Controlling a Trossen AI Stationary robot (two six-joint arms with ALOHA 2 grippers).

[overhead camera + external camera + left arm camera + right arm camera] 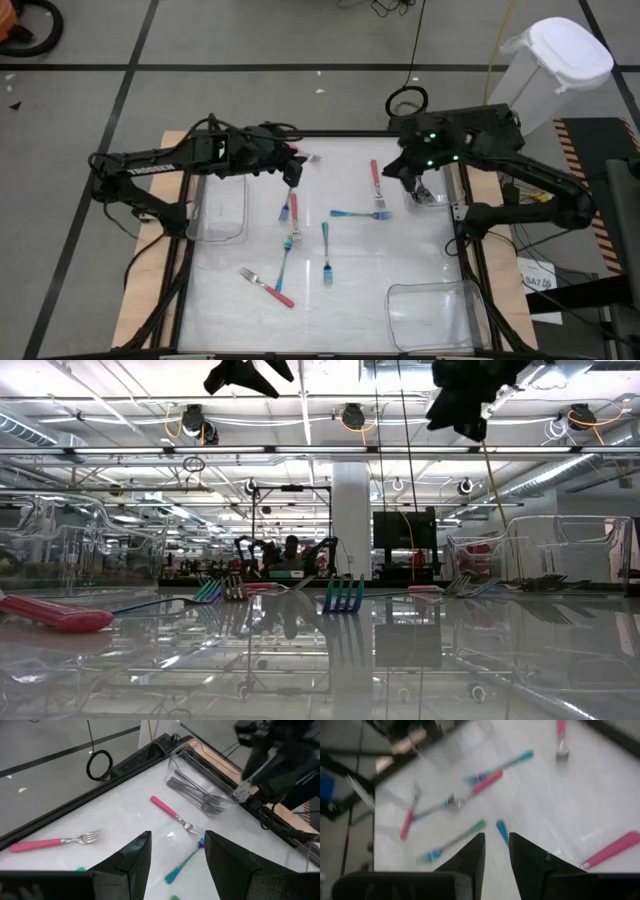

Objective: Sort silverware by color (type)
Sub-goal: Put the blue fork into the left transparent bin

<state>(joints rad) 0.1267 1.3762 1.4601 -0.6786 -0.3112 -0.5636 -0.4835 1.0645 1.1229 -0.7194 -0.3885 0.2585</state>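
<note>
Several forks lie flat and scattered on the white table: pink-handled ones (375, 180) (272, 289) and teal-handled ones (352, 213) (326, 252) (287, 250). The left wrist view shows two pink forks (50, 843) (170, 811) and a teal one (181, 866). Several grey forks (197, 790) lie in a clear bin (210, 767) at the far right. My left gripper (293, 178) hangs open above the far-left part of the table, holding nothing. My right gripper (408, 180) hovers beside that bin, its fingers (520, 855) a narrow gap apart with nothing between them.
A clear bin (222, 208) stands at the table's left side and another (435, 312) at the near right corner. A black frame edges the table. A white lidded container (555, 65) stands off the table at the far right.
</note>
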